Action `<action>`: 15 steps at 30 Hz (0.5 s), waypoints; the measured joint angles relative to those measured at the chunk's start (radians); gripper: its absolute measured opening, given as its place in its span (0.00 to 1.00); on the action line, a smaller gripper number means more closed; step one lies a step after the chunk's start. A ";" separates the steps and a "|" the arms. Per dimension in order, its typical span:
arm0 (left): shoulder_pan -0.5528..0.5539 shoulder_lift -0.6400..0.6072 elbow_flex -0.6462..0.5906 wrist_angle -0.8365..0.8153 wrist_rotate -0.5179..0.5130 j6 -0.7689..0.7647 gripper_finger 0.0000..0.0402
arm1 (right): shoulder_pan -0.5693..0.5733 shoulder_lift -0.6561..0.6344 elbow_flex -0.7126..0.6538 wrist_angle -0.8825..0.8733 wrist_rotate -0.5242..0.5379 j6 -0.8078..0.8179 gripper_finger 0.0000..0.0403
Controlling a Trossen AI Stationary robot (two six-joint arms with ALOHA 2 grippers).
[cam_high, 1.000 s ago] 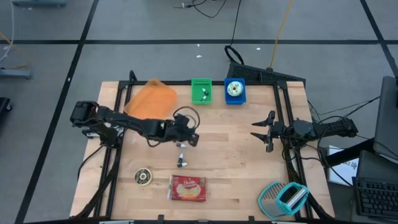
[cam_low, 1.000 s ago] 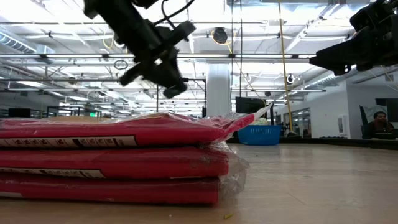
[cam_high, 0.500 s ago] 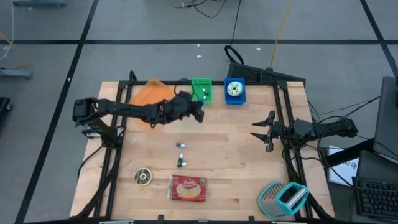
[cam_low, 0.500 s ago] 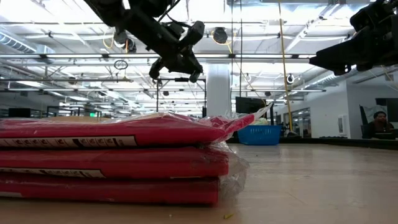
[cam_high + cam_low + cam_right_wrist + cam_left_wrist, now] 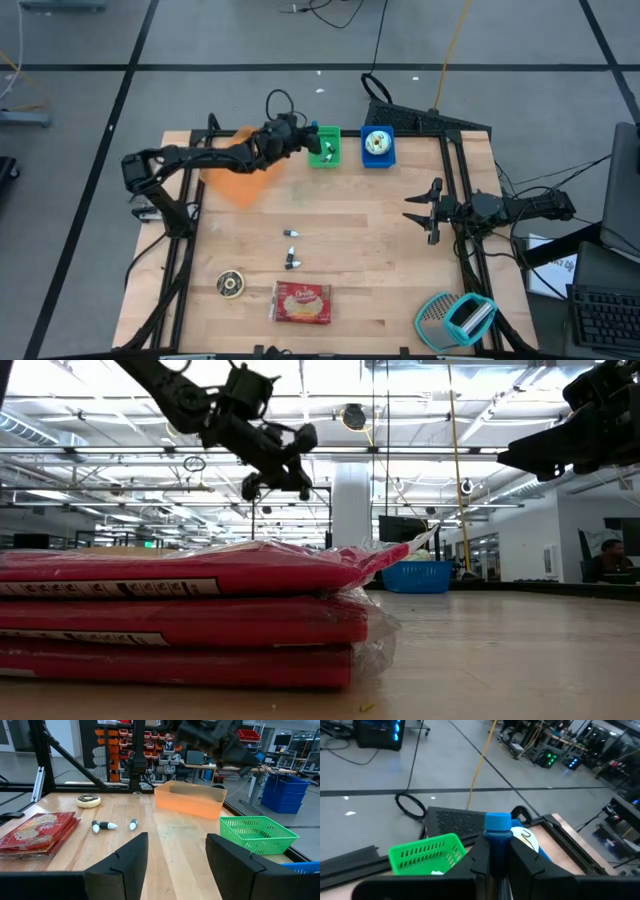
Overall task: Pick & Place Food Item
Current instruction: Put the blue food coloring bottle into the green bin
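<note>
My left gripper (image 5: 304,140) hangs over the table's far edge, between the orange bin (image 5: 238,165) and the green basket (image 5: 323,147). It is shut on a small bottle with a blue cap (image 5: 497,821), well above the table in the low view (image 5: 280,478). Three more small bottles (image 5: 291,233) (image 5: 291,262) lie on their sides mid-table. At the near edge lie a red food packet (image 5: 302,303) and a round item (image 5: 231,285). My right gripper (image 5: 425,212) waits open at the table's right side, with nothing between its fingers (image 5: 130,860). My left gripper pinches the bottle's body between its two fingers (image 5: 480,855), just below the blue cap (image 5: 497,821), which sticks out past the fingertips. The fingers lie almost level, pointing toward the green basket. The bottle is lifted clear of the table.
A blue basket (image 5: 377,158) with a round white and yellow thing stands right of the green one. A teal and grey object (image 5: 455,318) sits at the near right corner. The red packet fills the low view's foreground (image 5: 180,620). Bare wood lies between the arms.
My left gripper has swung from the middle of the table toward the far edge, up to the green basket, rising a little and tipping from pointing down to nearly level. It stays shut on the bottle. The three bottles on the table have kept their places.
</note>
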 joint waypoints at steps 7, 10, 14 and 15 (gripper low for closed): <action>0.008 0.127 0.018 0.003 0.016 -0.001 0.09 | 0.000 0.000 0.000 0.000 0.000 0.000 0.46; 0.008 0.178 0.019 0.012 0.010 -0.003 0.09 | 0.000 0.000 0.000 0.000 0.000 0.000 0.46; 0.009 0.226 0.019 0.024 -0.012 -0.027 0.09 | 0.000 0.000 0.000 0.000 0.000 0.000 0.46; 0.009 0.235 0.019 0.026 -0.015 -0.027 0.09 | 0.000 0.000 0.000 0.000 0.000 0.000 0.46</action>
